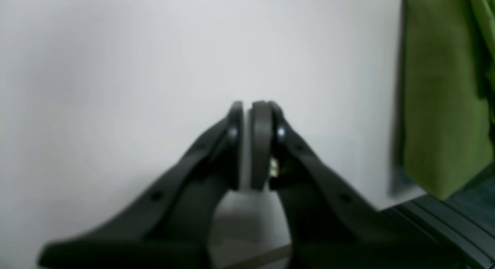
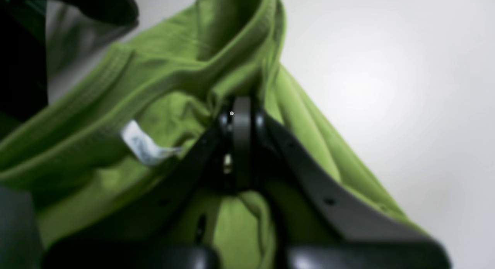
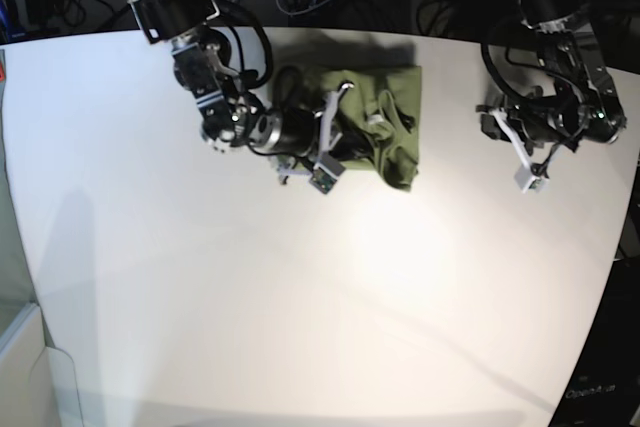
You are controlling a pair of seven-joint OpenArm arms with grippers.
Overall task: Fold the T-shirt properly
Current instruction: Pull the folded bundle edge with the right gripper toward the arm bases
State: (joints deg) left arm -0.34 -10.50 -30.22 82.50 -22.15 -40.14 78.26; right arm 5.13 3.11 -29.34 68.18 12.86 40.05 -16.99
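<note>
My right claw [image 2: 241, 118] is clamped on the neckline of the T-shirt [image 3: 385, 117], bunched at the tabletop's [image 3: 300, 297] far edge, to drag it open, while my left claw [image 1: 253, 118] waits closed and empty, well apart.

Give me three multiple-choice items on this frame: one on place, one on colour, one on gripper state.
1. Where does the T-shirt lie on the table?
A. far side, nearer the right arm
B. near edge, centre
C. under the left arm

2. What colour is the T-shirt?
A. blue
B. green
C. white

3. How is the right gripper?
A. wide open above the cloth
B. shut on the T-shirt
C. shut on nothing, away from the cloth

Key: 1 A, the base view shows it bunched at the far side beside the right arm. 2 B, all views show green. 3 B, the right wrist view shows jaws closed with cloth bunched around them; the left gripper hangs shut over bare table.
</note>
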